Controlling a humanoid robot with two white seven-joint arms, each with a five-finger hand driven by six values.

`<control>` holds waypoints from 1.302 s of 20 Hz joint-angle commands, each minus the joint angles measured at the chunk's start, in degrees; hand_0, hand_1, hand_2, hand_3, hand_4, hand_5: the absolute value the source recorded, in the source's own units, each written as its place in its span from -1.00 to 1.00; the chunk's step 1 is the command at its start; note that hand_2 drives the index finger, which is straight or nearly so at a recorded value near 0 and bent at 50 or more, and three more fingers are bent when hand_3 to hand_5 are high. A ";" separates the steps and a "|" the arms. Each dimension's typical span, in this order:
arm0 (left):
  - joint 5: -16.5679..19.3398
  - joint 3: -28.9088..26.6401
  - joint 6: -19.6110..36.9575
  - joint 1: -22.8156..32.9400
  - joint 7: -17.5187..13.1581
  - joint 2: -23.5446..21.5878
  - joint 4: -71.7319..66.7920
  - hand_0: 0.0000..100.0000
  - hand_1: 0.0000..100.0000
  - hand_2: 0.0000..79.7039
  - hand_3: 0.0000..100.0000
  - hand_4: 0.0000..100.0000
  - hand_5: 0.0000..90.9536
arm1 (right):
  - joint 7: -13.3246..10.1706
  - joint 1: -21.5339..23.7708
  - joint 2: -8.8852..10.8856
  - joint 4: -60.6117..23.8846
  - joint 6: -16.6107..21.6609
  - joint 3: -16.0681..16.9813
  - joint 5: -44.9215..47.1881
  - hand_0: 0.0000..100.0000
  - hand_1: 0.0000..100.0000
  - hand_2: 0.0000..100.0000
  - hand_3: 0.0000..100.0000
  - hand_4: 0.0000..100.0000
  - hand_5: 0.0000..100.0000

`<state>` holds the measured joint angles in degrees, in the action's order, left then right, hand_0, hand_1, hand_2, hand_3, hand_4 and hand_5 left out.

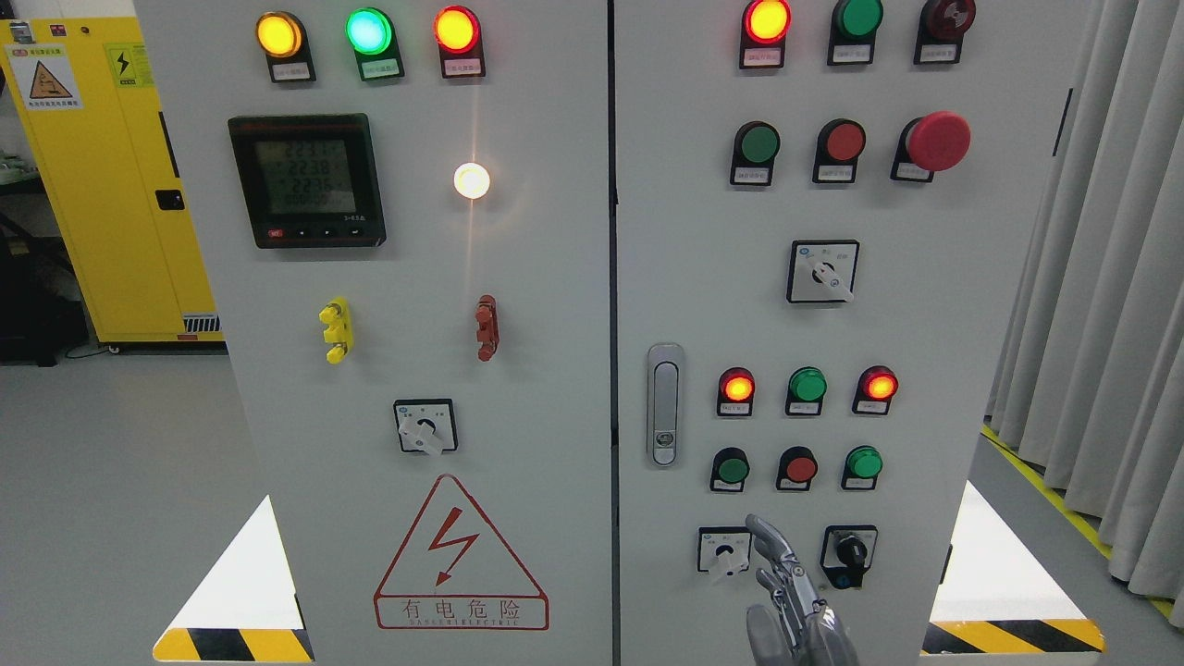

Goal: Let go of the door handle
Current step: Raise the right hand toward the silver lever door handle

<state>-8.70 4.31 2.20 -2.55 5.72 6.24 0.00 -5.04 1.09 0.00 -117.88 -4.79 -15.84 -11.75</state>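
With our right hand (786, 601) at the bottom edge right of centre, fingers loosely extended and holding nothing, well below the door handle (664, 404), we should withdraw straight back, clear of the nearby selector switches (724, 553).

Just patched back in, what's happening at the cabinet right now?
The right hand is raised at the bottom of the right cabinet door, fingers loosely extended beside a small rotary switch. It holds nothing. The door handle sits flush higher up near the door's left edge, with nothing touching it. Both doors look closed. The left hand is not in view.
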 commanded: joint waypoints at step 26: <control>0.00 0.00 0.00 0.00 -0.01 0.00 0.70 -0.76 0.11 -1.00 -1.00 -1.00 -1.00 | -3.56 -4.69 -1.15 5.90 3.46 -0.42 -61.89 -0.08 -0.27 -1.00 1.00 1.00 1.00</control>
<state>-8.70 4.31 2.20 -2.55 5.72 6.24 0.00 -7.04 -0.77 0.00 -115.74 -3.43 -16.10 -64.80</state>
